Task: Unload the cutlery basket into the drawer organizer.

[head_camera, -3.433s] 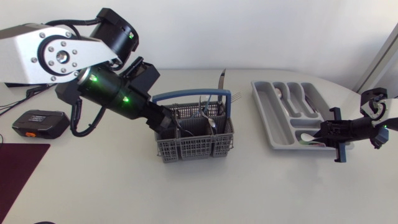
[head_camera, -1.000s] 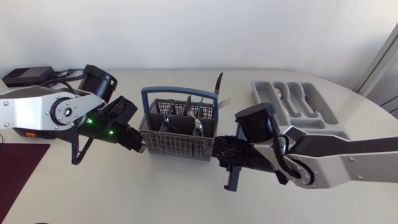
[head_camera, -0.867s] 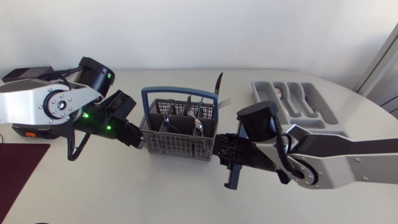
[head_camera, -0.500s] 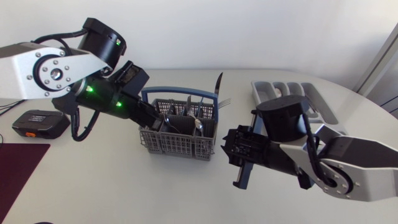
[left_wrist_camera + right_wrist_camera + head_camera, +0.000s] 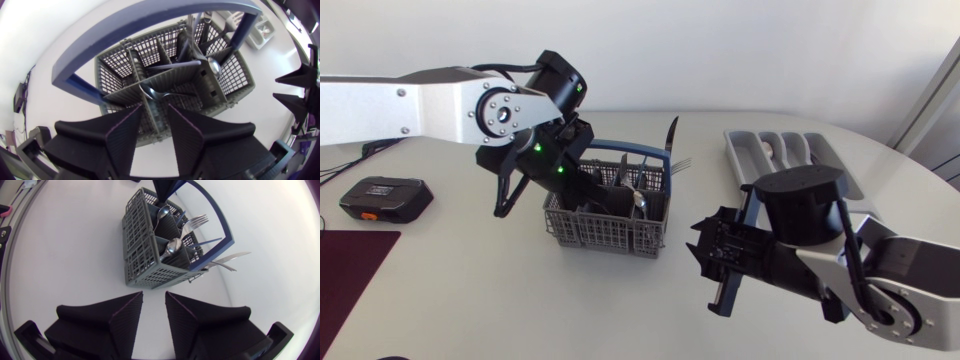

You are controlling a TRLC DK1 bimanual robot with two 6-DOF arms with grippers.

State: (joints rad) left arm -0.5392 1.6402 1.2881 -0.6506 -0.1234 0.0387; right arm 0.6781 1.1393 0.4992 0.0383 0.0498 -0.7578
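Note:
The grey cutlery basket with its blue handle stands mid-table and holds spoons, a fork and a knife. My left gripper hangs over the basket's left compartments. In the left wrist view the left gripper is open above a divider, with a spoon just ahead and nothing gripped. My right gripper is off the basket's front right corner, open and empty. The right wrist view shows the right gripper looking at the basket from a distance. The grey drawer organizer lies back right, partly behind my right arm.
A black and orange device lies at the table's left, and a dark red mat sits at the front left corner. Some cutlery lies in the organizer's slots. Bare tabletop shows in front of the basket.
My left arm swung from the basket's left side up over it. My right arm drew back from the basket's right side toward the front right. Both grippers' fingers have parted.

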